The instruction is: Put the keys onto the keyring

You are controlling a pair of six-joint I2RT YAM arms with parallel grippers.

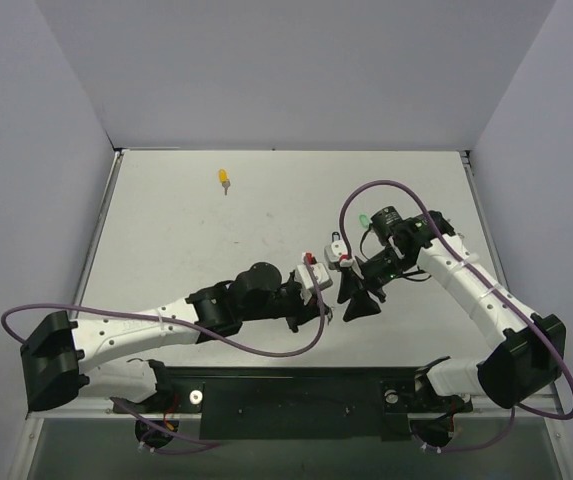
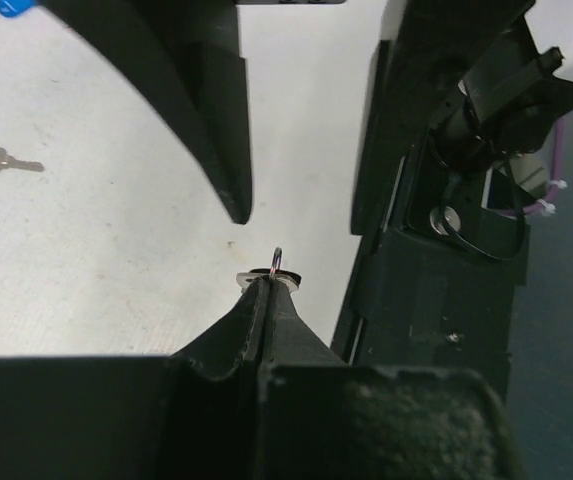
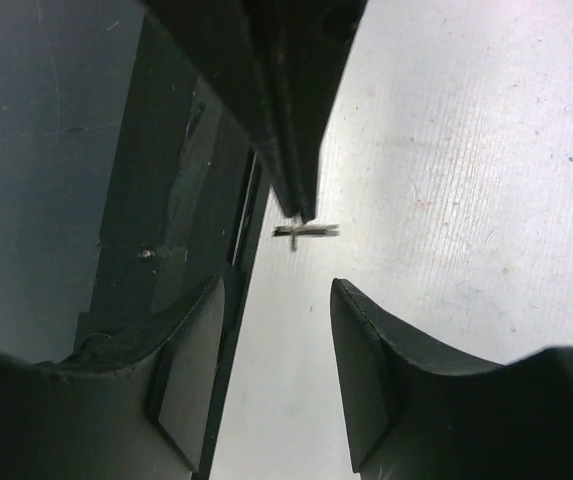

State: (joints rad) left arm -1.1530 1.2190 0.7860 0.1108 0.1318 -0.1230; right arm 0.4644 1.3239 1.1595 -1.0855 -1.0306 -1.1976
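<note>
**Left pinches silver piece, right stands wide**

Your left gripper (image 2: 264, 290) is clamped on a small silver metal piece (image 2: 278, 268). Your right gripper (image 3: 276, 370) faces that piece, jaws apart, not touching. The yellow key (image 1: 224, 179) lies well apart from it.

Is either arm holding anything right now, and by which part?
The left gripper, fingers shut, pinches a small silver metal piece by one edge. The right gripper is open, holding nothing.
</note>
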